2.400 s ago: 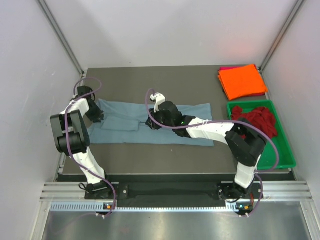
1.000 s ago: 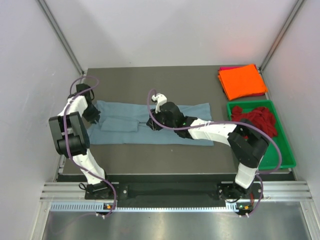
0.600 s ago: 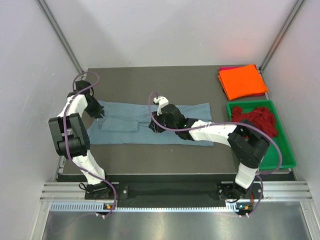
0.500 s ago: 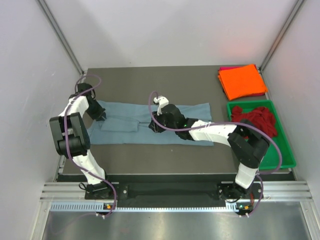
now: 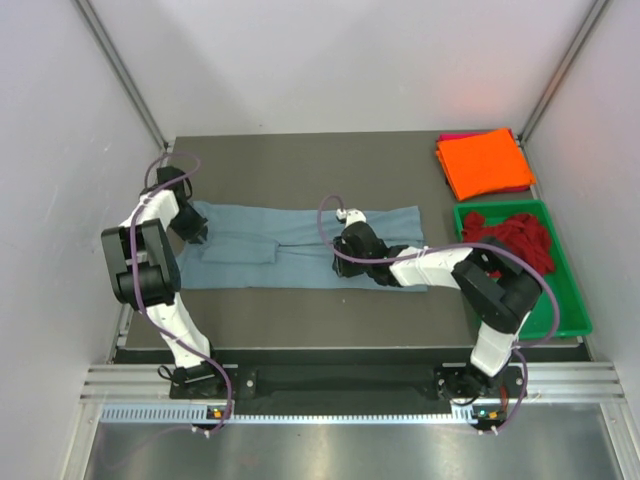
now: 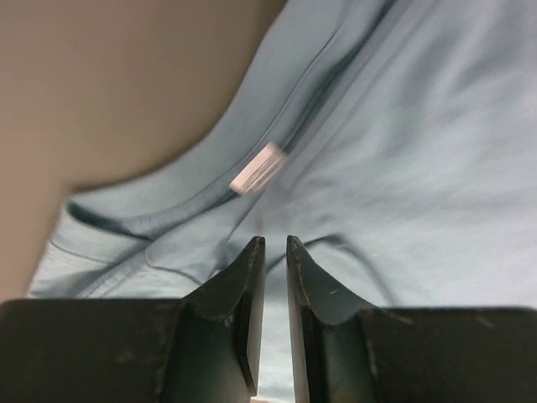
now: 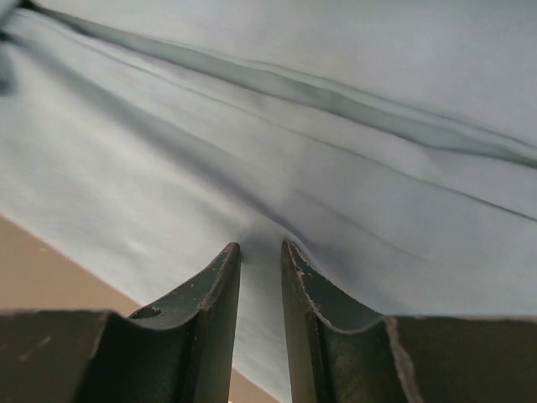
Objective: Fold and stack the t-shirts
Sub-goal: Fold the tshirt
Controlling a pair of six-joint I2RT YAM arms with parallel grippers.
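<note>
Blue-grey t-shirt [image 5: 290, 265] lies loose under left gripper [image 6: 273, 243] and right gripper [image 7: 259, 248].

The dark, matte worktop [image 5: 300, 165] carries three things. A blue-grey t-shirt [image 5: 290, 265] lies flat across its middle as a long band running from 9 o'clock to 3 o'clock, with a folded-in flap near its 9 o'clock end. In the 1 o'clock corner a magenta t-shirt [image 5: 455, 136] lies folded, with an orange t-shirt [image 5: 485, 162] folded on top. Just below, at 3 o'clock, sits a green tray [image 5: 565, 320] holding a crumpled dark red t-shirt [image 5: 515, 238].
</note>
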